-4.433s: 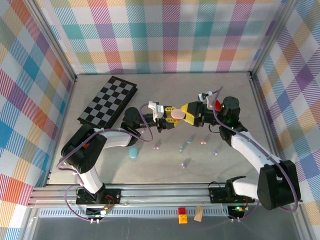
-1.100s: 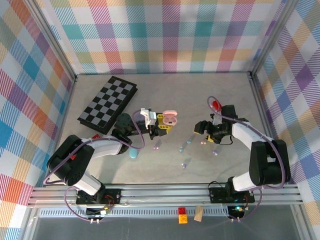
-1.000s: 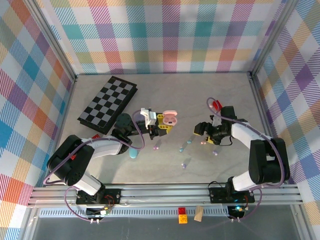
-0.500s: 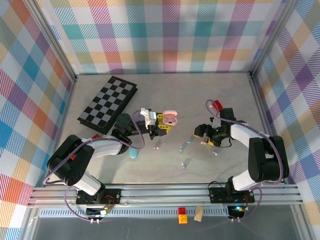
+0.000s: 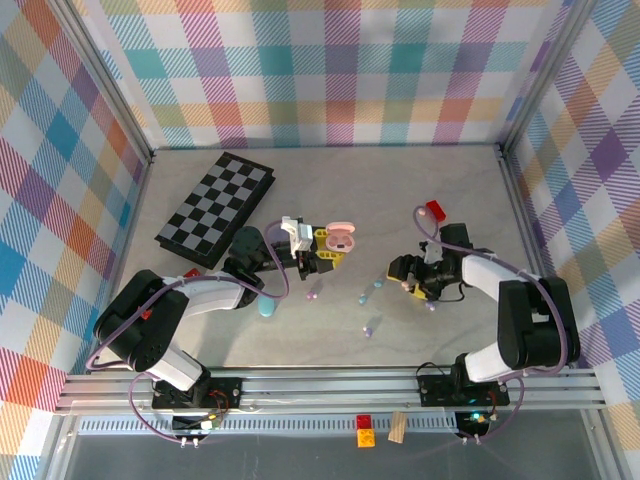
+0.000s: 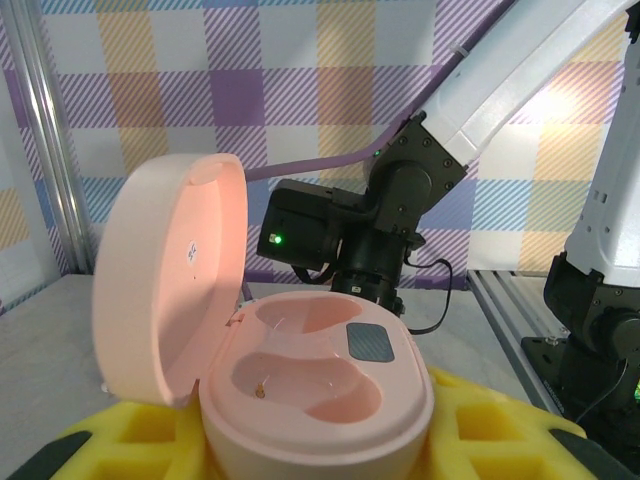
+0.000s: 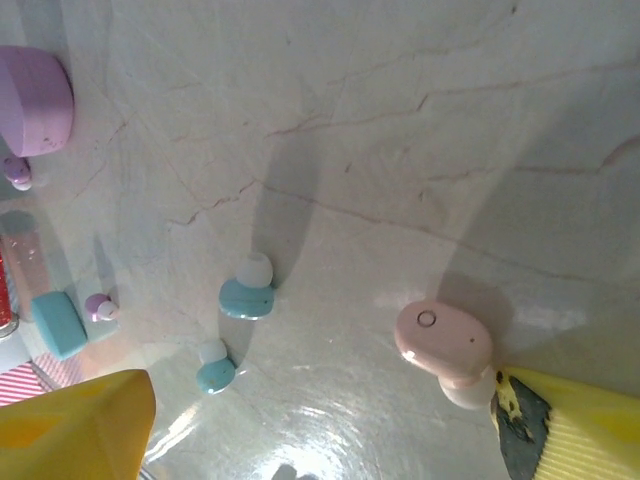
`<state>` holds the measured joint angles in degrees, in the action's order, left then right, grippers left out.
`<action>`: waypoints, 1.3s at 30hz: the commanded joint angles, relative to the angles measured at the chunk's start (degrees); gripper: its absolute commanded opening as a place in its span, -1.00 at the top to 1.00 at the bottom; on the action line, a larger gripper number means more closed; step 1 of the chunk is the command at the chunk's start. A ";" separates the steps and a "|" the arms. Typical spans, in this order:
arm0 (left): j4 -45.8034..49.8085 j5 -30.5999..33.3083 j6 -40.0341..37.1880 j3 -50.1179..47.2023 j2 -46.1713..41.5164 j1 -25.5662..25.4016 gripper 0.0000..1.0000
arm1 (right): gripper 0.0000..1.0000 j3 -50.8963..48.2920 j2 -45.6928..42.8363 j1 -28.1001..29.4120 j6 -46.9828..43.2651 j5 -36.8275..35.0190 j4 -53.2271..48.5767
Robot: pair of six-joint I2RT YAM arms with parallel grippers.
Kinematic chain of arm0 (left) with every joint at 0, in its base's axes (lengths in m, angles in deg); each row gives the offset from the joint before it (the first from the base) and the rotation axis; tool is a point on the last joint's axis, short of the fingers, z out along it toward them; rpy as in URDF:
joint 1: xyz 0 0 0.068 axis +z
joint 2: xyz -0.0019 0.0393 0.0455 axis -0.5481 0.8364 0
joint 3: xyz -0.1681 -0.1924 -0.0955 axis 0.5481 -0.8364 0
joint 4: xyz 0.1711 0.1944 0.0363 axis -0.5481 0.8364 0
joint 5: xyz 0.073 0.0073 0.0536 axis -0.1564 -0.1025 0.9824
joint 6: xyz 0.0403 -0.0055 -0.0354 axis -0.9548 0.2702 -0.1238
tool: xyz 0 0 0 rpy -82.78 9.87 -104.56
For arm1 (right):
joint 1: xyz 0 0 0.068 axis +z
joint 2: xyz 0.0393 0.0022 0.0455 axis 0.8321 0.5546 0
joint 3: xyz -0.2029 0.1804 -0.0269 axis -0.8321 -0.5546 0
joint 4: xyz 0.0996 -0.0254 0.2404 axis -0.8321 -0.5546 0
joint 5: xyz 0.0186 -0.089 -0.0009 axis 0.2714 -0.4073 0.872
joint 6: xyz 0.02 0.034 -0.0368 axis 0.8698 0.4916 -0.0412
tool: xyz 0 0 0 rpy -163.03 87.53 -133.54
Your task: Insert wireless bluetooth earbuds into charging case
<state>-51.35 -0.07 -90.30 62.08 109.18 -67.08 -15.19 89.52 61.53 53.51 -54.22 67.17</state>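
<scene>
The pink charging case (image 6: 315, 375) rests open between yellow fingers (image 6: 480, 430), its lid (image 6: 170, 270) swung up and both wells empty. My left gripper (image 5: 325, 250) is shut on this case (image 5: 341, 237) above the table's middle. My right gripper (image 5: 408, 285) is open and low over a pink earbud (image 5: 407, 286). In the right wrist view that pink earbud (image 7: 445, 345) lies on the table just inside one yellow finger (image 7: 575, 430), and the gripper (image 7: 320, 400) spans it. Two light blue earbuds (image 7: 245, 295) (image 7: 213, 370) lie beyond, near the other finger (image 7: 75, 425).
A light blue case (image 5: 266, 305) and a pinkish-lavender bud (image 5: 313, 293) lie left of centre. Lavender buds (image 5: 369, 327) (image 5: 430, 305) lie nearer the front. A folded checkerboard (image 5: 215, 205) is at the back left, with a red block (image 5: 436, 210) behind the right arm. Plaid walls enclose the table.
My right gripper has come forward and down, from behind the pink earbud to straddling it. The left gripper has hardly moved, and the case, shut before, is now open.
</scene>
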 commanded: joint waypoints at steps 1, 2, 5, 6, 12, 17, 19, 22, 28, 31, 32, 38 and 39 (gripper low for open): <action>-1.76 -1.91 0.37 1.16 0.00 0.80 0.42 | -0.72 -1.96 -2.06 0.30 2.55 3.29 1.62; -1.90 -2.12 0.59 1.26 0.14 0.80 0.43 | -0.71 -2.33 -2.44 0.62 3.02 3.67 2.10; -2.57 -2.12 0.90 1.27 0.61 0.81 0.43 | -0.72 -3.23 -3.70 1.65 3.41 4.96 3.99; -2.74 -2.18 1.06 1.27 0.63 0.80 0.43 | -0.72 -3.29 -4.31 1.89 3.18 4.93 4.26; -3.24 -1.99 1.79 1.54 0.80 0.89 0.43 | -0.70 -3.16 -10.80 1.92 1.29 -2.75 1.88; -3.49 -1.94 1.92 1.10 0.54 0.89 0.43 | -0.71 0.67 -7.72 0.70 -0.97 -6.01 1.35; -3.62 -1.94 1.88 0.95 0.47 0.89 0.43 | -0.72 2.14 -4.78 0.58 -1.44 -5.85 2.59; -3.54 -2.10 1.85 0.67 0.02 0.89 0.43 | -0.71 3.35 -0.77 0.59 -1.73 -5.58 4.32; -3.38 -2.47 1.82 0.15 -0.75 1.23 0.43 | -0.66 4.57 4.76 0.59 -3.40 -2.98 5.04; -3.31 -2.52 1.80 -0.01 -1.04 1.41 0.43 | -0.57 3.90 4.91 0.59 -3.36 -2.88 4.49; -3.31 -2.56 1.86 -0.04 -1.04 1.41 0.43 | -0.55 3.62 4.78 0.59 -3.06 -2.67 4.30; -3.61 -2.69 1.87 0.04 -0.87 1.42 0.43 | -0.43 0.77 2.75 0.59 -1.00 -1.33 3.86; -3.62 -2.64 1.93 0.11 -0.80 1.47 0.43 | -0.42 0.44 2.35 0.59 -0.82 -1.25 3.69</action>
<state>-51.61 -0.55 -88.98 62.15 109.33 -66.30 -13.03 93.37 62.01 51.85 -57.45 71.96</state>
